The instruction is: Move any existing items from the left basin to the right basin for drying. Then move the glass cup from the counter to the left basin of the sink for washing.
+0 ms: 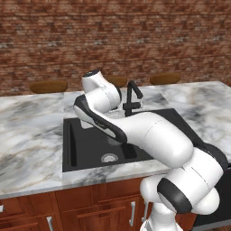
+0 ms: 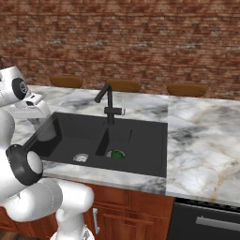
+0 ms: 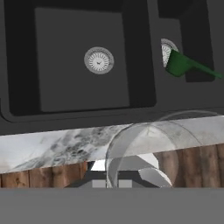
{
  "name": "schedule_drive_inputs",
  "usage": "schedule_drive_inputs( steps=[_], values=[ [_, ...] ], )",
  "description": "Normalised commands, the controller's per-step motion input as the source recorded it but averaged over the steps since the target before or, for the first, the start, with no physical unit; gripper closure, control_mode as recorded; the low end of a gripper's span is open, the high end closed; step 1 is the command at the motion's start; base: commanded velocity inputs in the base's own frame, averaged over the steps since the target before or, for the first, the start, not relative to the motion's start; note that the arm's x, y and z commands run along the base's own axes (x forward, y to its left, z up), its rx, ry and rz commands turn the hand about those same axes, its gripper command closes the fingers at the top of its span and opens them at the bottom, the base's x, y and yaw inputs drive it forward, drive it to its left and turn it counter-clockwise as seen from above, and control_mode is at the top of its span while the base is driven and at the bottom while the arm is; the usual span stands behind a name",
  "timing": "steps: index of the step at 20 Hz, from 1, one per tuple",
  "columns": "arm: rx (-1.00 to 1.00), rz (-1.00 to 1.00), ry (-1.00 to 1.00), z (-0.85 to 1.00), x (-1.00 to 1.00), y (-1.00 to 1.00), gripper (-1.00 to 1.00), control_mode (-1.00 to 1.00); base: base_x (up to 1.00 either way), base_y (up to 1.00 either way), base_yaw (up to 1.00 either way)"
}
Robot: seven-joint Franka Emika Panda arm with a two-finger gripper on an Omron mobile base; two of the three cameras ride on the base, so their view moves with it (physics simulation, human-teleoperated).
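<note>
Pale see-through glass cup (image 3: 148, 148) clamped in closed jaws, over wide black left basin (image 3: 78, 87) for washing; green tapered item (image 3: 179, 64) already in right basin (image 2: 140, 145)

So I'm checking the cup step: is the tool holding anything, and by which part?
Yes: the pale see-through glass cup, gripped at its rim or wall, above the wide black left basin. The exact contact is hidden.

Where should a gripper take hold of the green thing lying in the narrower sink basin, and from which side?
Grip the green thing across its thicker body near the drain, jaws crosswise to its length, coming straight down from above. It lies tilted and tapers to a thin tail, and the basin walls likely block a sideways approach.
</note>
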Motion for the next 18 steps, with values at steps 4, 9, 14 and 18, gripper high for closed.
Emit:
schedule_drive_inputs(
  steps=[4,9,14,18],
  values=[
    [0.00,0.05,0.02,-0.30,0.12,0.06,1.00,-1.00,0.00,0.00,0.00],
    [0.00,0.07,0.02,-0.29,0.11,0.00,1.00,-1.00,0.00,0.00,0.00],
    [0.00,0.08,0.02,-0.29,0.13,0.00,1.00,-1.00,0.00,0.00,0.00],
    [0.00,0.08,0.03,-0.31,0.14,0.00,1.00,-1.00,0.00,0.00,0.00]
  ],
)
